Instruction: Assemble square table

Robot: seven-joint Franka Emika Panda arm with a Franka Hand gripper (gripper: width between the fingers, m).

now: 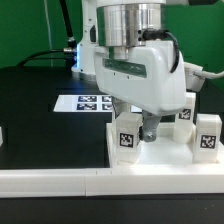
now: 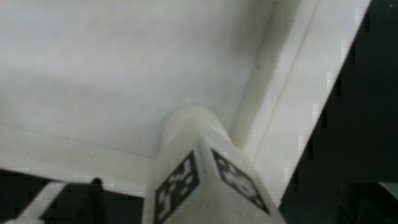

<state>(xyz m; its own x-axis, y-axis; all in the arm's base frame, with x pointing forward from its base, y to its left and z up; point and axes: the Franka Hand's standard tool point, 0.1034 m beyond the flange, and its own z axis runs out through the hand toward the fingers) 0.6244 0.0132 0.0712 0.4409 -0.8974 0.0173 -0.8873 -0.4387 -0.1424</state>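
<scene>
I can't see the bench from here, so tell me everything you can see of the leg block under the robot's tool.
The leg block is small, white, plastic-looking, with black-and-white tags on its faces. It stands upright on the square tabletop slab, on the near side of the tool. The wrist view shows its tagged end over the slab's raised rim. The tool is not gripping it.

Arm near vertical, wrist bent down, gripper [image 1: 150, 128] low, its fingers partly hidden

Slab [image 1: 150, 160] white matt plastic; table [image 1: 40, 100] matt black.
</scene>
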